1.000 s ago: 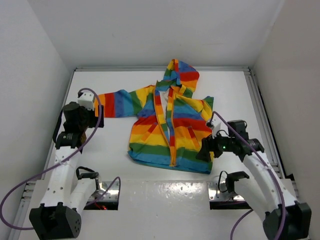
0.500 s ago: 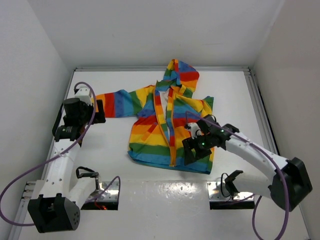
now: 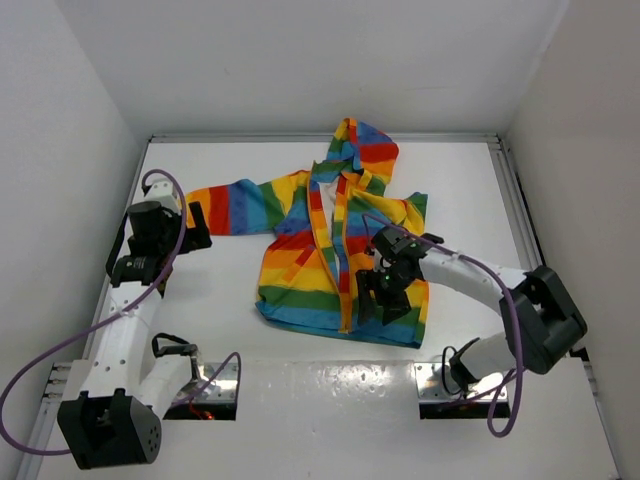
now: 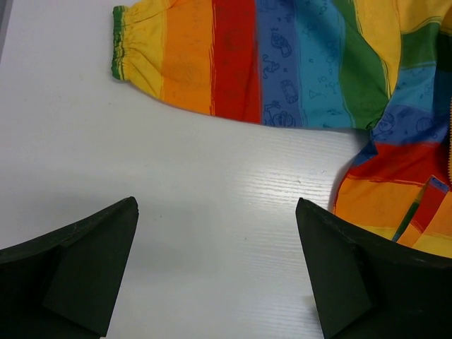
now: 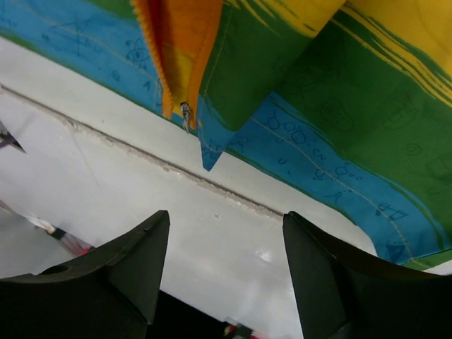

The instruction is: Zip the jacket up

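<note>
The rainbow-striped jacket (image 3: 300,255) lies flat on the white table, hood to the far side, one sleeve (image 4: 247,63) stretched out to the left. Its orange zipper (image 3: 346,285) runs up the front; the small metal slider (image 5: 186,111) sits at the bottom hem. My right gripper (image 3: 383,300) hovers open over the lower right front, and its fingers (image 5: 226,215) frame bare table just below the hem, right of the slider. To the left, over bare table below the sleeve, my left gripper (image 4: 215,205) is open and empty.
White walls close in the table (image 3: 480,190) on three sides. A seam (image 5: 176,169) crosses the tabletop near the hem. Arm base plates with cables (image 3: 200,385) sit at the near edge.
My right arm has swung left from beside the jacket to over its lower right front near the hem. The left gripper has opened a little wider and shifted slightly.
</note>
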`<action>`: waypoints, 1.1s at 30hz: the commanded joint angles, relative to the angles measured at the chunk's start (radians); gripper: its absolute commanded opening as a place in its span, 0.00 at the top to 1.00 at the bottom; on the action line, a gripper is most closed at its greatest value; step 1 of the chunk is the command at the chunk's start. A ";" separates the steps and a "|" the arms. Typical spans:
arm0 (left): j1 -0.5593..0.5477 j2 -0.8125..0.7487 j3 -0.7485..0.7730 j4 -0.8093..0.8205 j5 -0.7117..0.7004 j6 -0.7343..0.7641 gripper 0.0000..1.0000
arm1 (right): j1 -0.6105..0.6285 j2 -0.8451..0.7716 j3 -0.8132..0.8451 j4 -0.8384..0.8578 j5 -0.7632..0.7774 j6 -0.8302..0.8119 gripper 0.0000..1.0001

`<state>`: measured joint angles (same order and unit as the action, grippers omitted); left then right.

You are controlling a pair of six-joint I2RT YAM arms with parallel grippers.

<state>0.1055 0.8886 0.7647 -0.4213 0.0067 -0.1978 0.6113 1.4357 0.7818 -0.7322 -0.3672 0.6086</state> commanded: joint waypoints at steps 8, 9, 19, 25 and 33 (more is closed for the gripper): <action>0.008 -0.020 -0.018 0.035 -0.004 -0.025 0.00 | 0.028 0.110 0.048 0.040 -0.003 0.221 0.44; 0.008 -0.020 -0.028 0.035 -0.004 -0.025 0.00 | 0.025 0.117 0.053 0.045 -0.006 0.224 0.44; 0.008 -0.030 -0.038 0.053 0.021 -0.006 0.00 | 0.048 0.216 0.089 0.074 -0.007 0.240 0.45; 0.008 -0.030 -0.047 0.053 0.021 -0.006 0.00 | 0.047 0.261 0.114 0.077 0.002 0.246 0.47; 0.008 -0.030 -0.047 0.053 0.021 -0.006 0.00 | 0.044 0.308 0.154 0.088 0.004 0.253 0.50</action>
<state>0.1055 0.8764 0.7166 -0.4011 0.0219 -0.2066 0.6518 1.7340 0.8894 -0.6552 -0.3668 0.8394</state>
